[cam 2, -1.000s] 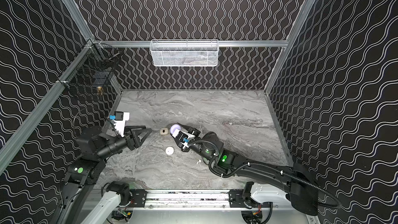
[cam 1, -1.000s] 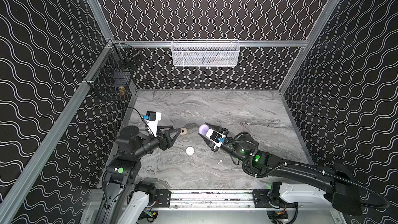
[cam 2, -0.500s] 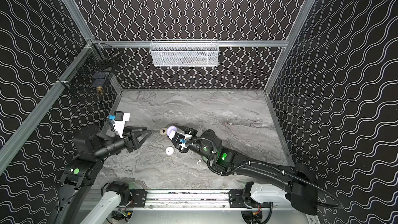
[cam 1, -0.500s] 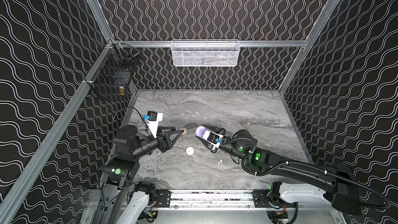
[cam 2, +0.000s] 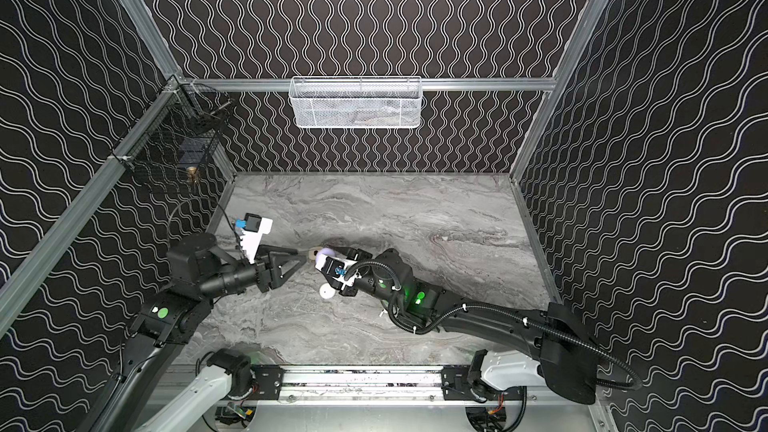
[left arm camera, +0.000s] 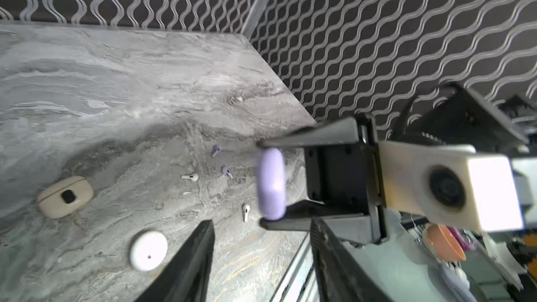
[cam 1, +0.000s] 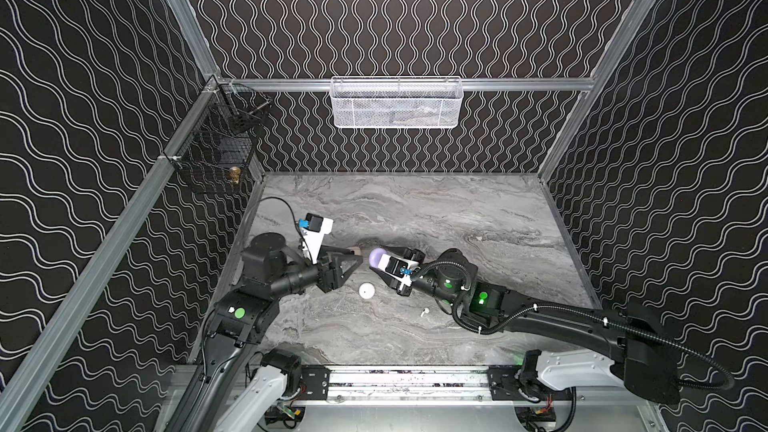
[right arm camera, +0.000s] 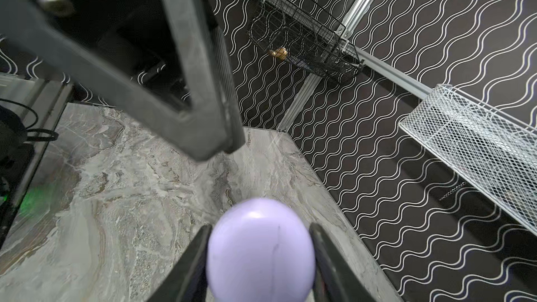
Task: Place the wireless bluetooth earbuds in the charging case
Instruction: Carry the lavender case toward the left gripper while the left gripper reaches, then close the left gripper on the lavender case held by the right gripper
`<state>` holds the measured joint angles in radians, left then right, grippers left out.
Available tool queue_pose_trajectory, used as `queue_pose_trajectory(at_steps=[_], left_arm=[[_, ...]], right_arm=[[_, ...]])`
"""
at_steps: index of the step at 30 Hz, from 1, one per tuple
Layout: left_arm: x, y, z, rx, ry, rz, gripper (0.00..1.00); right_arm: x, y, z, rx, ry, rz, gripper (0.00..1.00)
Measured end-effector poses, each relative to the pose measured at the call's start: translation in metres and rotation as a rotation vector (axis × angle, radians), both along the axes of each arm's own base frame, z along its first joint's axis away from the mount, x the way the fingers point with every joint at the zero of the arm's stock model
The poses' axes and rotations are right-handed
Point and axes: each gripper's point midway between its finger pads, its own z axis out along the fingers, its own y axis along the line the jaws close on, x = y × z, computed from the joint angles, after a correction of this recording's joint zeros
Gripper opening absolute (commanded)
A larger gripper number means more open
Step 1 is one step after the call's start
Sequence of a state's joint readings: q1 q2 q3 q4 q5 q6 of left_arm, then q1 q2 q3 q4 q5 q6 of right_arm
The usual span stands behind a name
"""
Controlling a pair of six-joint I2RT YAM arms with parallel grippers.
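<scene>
Four earbuds (left arm camera: 190,177) loose on table (cam 1: 415,209), two lavender, two white, none in case; one white earbud (cam 1: 424,312) at lower centre in a top view. Right claw (right arm camera: 260,229) clamps lavender case (right arm camera: 261,254) at frame centre. Left claw (cam 1: 356,254) parted, empty, facing it. Cream case (left arm camera: 65,196) and white case (cam 1: 366,290) on table nearby.

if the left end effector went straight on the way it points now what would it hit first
Most likely the purple case, clamped in the right end effector just ahead of the open left end effector. Depth is hard to judge; the beige case lies off to the side.
</scene>
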<state>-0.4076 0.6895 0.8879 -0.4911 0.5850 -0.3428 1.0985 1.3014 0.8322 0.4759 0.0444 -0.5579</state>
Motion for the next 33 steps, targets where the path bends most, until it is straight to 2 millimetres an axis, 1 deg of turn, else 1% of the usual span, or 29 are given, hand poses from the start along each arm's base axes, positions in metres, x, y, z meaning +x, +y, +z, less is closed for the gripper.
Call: queue_pose_trajectory(at_steps=[2,4,12,19,21,23,28,33], left_arm=[[0.001,-0.004,-0.005,0.021,0.002,-0.001,0.56],[0.007,-0.003,-0.013,0.046,0.011,0.028,0.55],[0.011,-0.009,-0.022,0.077,0.023,0.030,0.53],[0.011,-0.008,-0.015,0.084,0.008,0.043,0.49],[0.011,-0.008,-0.016,0.089,0.011,0.042,0.44],[0.011,-0.008,-0.017,0.094,0.017,0.042,0.43],[0.010,-0.008,-0.020,0.102,0.025,0.040,0.46],[0.008,-0.007,-0.016,0.111,0.023,0.035,0.46]], right_arm=[[0.001,0.003,0.006,0.009,-0.005,0.003,0.12],[0.000,0.004,0.008,0.012,-0.007,0.008,0.11],[-0.004,0.001,-0.001,-0.011,0.004,0.023,0.10],[-0.005,0.007,-0.006,-0.024,0.006,0.034,0.09],[-0.003,0.009,-0.007,-0.024,0.006,0.034,0.09],[-0.003,0.011,-0.006,-0.018,-0.002,0.034,0.09],[-0.001,0.015,-0.003,-0.018,-0.029,0.035,0.06],[0.001,0.017,0.000,-0.013,-0.074,0.028,0.04]])
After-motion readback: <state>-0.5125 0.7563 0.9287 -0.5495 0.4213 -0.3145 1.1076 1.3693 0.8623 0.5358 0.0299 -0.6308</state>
